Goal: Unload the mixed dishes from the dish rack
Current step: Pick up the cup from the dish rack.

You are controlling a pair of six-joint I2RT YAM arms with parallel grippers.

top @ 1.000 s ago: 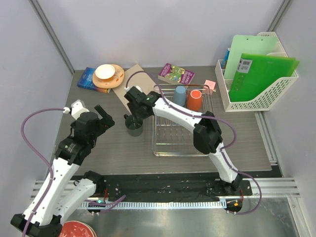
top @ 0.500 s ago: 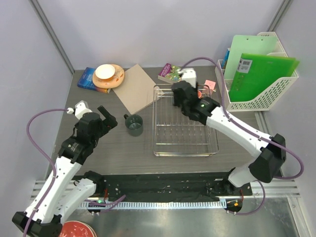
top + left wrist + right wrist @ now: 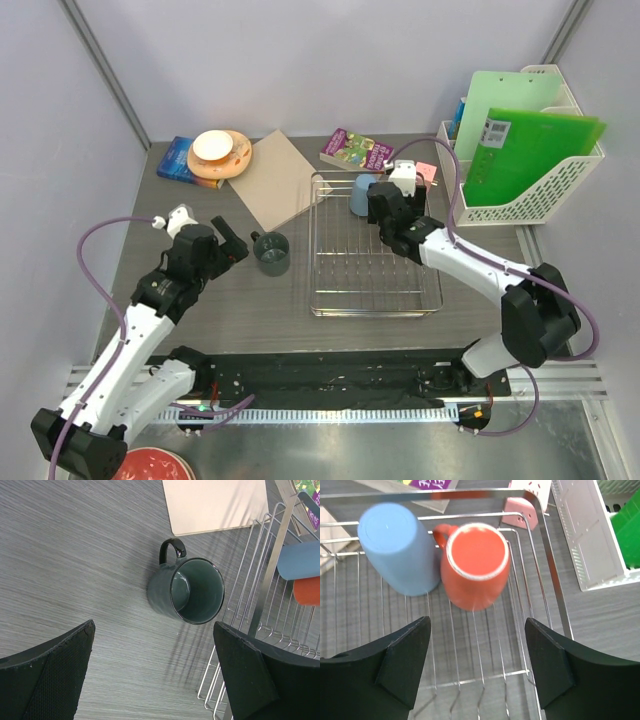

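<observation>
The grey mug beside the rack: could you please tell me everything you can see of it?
The grey mug is dark grey-green and glossy like glazed ceramic, with a darker rim and a black loop handle. It stands upright and empty on the table, just left of the dish rack without touching it, its handle turned toward the beige board. The open left gripper hovers to the left of it; only the table touches it.
</observation>
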